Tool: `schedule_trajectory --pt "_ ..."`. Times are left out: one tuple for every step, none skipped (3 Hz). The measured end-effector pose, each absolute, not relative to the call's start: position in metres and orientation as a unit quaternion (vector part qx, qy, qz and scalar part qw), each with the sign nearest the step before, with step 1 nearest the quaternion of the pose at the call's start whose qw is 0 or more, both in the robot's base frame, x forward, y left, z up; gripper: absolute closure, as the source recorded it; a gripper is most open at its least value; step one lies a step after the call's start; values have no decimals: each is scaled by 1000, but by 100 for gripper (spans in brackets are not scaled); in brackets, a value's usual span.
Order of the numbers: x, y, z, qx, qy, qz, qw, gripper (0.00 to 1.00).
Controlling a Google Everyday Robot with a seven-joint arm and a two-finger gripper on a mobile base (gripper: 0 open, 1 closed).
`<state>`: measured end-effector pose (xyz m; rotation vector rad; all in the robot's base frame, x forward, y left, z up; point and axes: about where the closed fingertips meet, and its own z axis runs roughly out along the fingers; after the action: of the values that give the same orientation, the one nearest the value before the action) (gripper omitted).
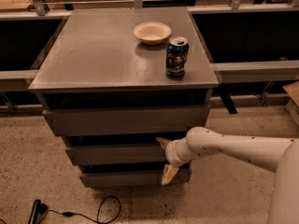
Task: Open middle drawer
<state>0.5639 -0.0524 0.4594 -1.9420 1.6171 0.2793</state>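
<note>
The middle drawer (112, 154) is the second of three dark-grey fronts under the grey cabinet top (93, 55). It looks closed or nearly so, with a dark gap above it. My gripper (165, 159) is at the right part of that front, on a white arm coming in from the right. Its two tan fingers are spread, one finger (162, 142) at the drawer's top edge and the other below its bottom edge, so they straddle the panel's height. The top drawer front (126, 119) is above and the bottom drawer front (126, 177) is below.
A cream bowl (152, 32) and a dark drink can (177, 57) stand on the cabinet top. A black cable (88, 213) and a plug lie on the speckled floor at front left. Dark bins and rails are on both sides of the cabinet.
</note>
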Motion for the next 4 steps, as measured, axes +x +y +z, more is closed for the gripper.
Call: schedule_trajectory --pt "570 -56 437 -734 617 89 269 0" --pt "574 -62 428 -733 621 70 269 0" --pt "576 -66 425 -727 626 57 277 17" --pt "577 -70 424 -723 631 48 277 36"
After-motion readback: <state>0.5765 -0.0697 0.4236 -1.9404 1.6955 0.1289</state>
